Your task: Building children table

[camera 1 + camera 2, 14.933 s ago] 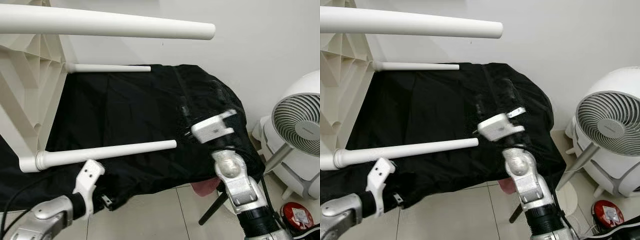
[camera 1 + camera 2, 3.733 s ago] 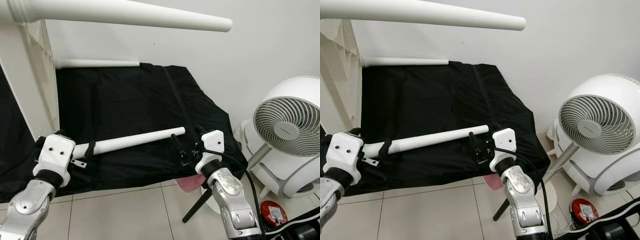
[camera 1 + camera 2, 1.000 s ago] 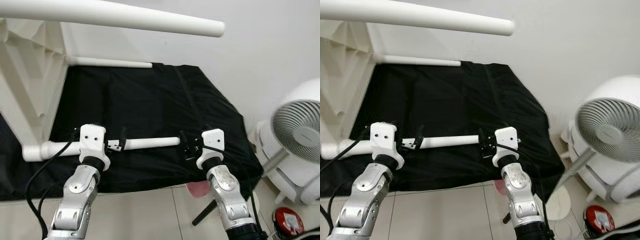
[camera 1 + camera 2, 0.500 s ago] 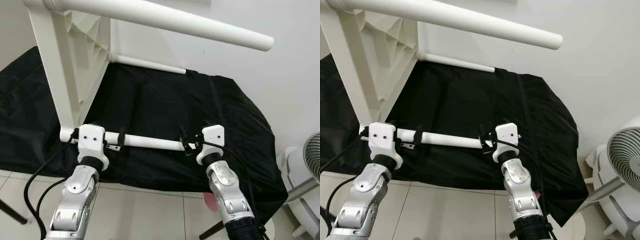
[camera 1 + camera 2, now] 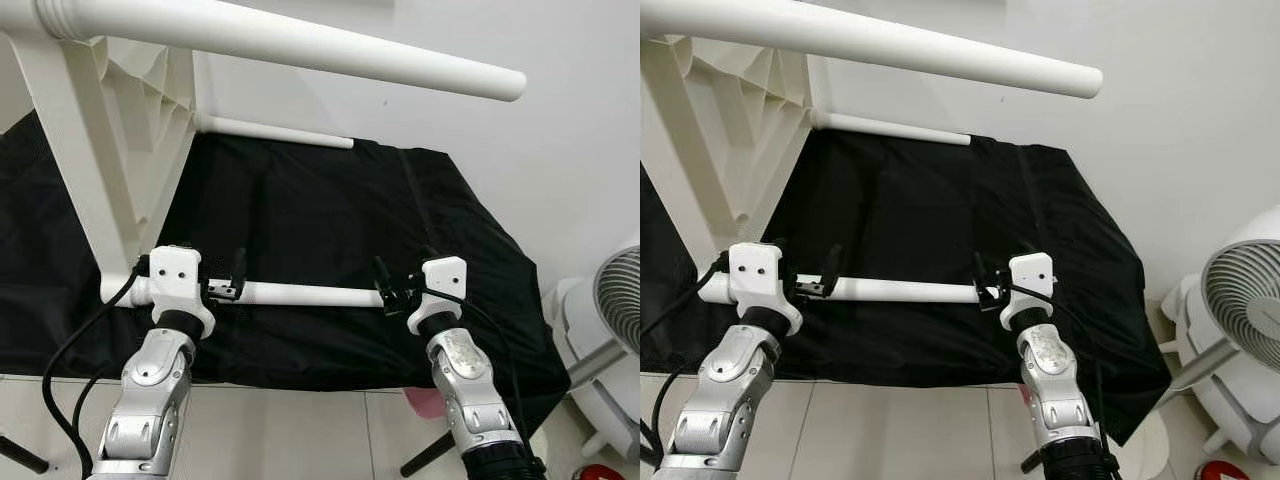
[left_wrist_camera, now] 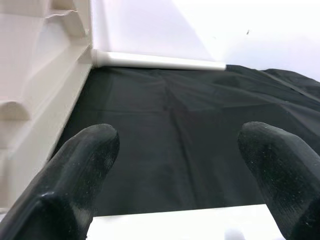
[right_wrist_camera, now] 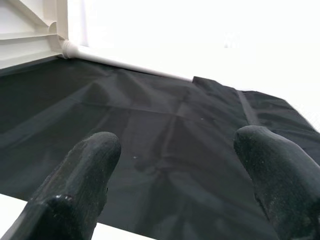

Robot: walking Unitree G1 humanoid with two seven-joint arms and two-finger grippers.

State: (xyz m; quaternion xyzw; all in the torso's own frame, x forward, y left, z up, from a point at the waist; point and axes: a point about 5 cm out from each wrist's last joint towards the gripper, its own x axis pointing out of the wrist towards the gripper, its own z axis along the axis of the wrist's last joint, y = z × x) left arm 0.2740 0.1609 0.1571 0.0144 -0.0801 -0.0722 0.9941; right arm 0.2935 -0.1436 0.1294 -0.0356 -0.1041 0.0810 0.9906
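Note:
The white children's table lies on its side on a black cloth (image 5: 330,210), its ribbed underside (image 5: 110,130) at the left and its legs pointing right. One leg (image 5: 300,45) runs across the top and another (image 5: 275,131) lies at the back. The near leg (image 5: 300,294) runs level just in front of me. My left gripper (image 5: 192,272) is open at that leg's base, with the white tube (image 6: 175,222) crossing below its two fingers (image 6: 75,180). At the leg's free end, my right gripper (image 5: 405,282) is open, its fingers (image 7: 75,185) spread over the cloth.
A white fan (image 5: 1250,320) stands on the floor at the right. The cloth hangs over the front edge above grey floor tiles (image 5: 300,430). A pink item (image 5: 425,402) and a black stand leg (image 5: 425,455) are under that edge. A white wall lies behind.
The view has swung about over the last second. Both grippers stay on the near leg; seconds earlier they were off it, and the left has since moved along it from the base.

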